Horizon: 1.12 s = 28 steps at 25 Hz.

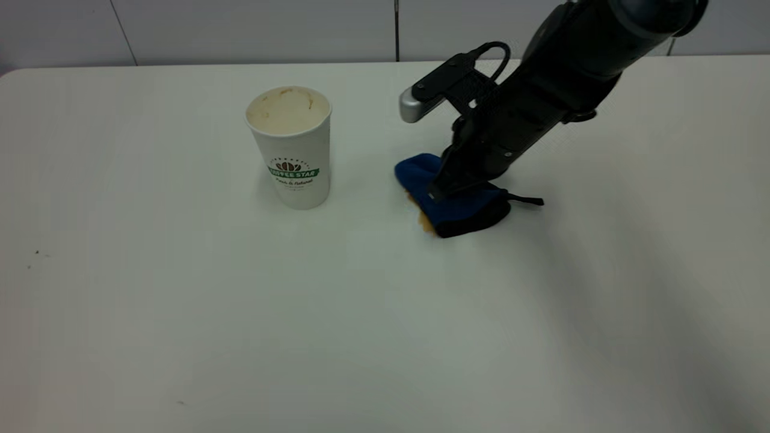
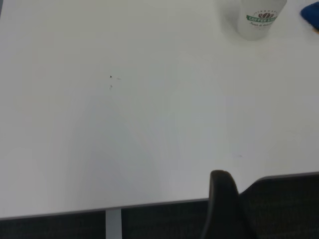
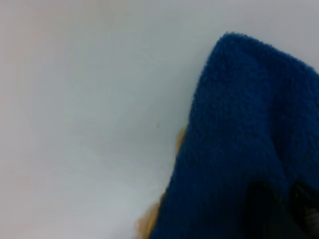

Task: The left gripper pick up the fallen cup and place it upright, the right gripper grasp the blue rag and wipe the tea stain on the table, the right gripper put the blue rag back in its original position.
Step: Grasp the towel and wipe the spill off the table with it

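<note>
The cup (image 1: 290, 147) stands upright on the table (image 1: 180, 313), left of centre, its tan-stained inside showing; it also shows in the left wrist view (image 2: 259, 20). My right gripper (image 1: 442, 186) is shut on the blue rag (image 1: 463, 207) and presses it down on the table right of the cup. The tea stain (image 1: 425, 221) peeks out as a light-brown strip at the rag's near-left edge, mostly covered. The right wrist view shows the rag (image 3: 239, 139) and the stain's rim (image 3: 148, 224). My left gripper (image 2: 224, 201) sits back by the table's edge, far from the cup.
A few tiny dark specks (image 1: 36, 253) lie on the table at far left. The rag's black loop tail (image 1: 526, 200) trails to the right. A tiled wall runs behind the table's far edge.
</note>
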Tool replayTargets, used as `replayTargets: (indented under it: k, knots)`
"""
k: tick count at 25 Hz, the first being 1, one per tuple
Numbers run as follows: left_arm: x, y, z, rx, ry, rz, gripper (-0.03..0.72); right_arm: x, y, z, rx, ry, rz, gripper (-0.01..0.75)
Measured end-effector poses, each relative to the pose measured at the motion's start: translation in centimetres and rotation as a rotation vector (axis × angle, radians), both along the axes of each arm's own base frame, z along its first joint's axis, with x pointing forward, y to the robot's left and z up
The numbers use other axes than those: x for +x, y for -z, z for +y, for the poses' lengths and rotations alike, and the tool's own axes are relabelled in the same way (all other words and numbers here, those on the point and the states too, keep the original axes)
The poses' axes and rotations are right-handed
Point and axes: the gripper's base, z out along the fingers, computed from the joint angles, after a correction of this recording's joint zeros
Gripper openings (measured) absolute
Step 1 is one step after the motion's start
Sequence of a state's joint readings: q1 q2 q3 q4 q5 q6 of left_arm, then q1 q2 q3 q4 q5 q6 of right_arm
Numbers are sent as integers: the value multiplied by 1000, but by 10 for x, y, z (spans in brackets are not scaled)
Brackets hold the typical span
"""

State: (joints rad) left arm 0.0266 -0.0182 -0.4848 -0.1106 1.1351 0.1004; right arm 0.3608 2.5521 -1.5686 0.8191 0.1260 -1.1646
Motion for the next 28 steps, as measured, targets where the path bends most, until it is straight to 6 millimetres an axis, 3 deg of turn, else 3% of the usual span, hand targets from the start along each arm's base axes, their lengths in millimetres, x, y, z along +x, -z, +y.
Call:
replayTargets:
  k: [5,10,14,19,23,28]
  knots:
    - [0,0,0,-1,-1,0,483,-23,4,25,50,-152,177,74]
    - [0,0,0,-1,-1,0,483,-43,2,22,-3,-305,377,74]
    - [0,0,0,-1,-1,0,483,-29,-4,-6,-132,-175,342,74]
    - [0,0,0,-1,-1,0,483,1,-11,-22,-115,55,84,74]
    - [0,0,0,-1,-1,0,483,4,-16,0,-12,121,-16,74]
    - [0,0,0,-1,-1,0,483,-21,-11,36,-44,61,93,74]
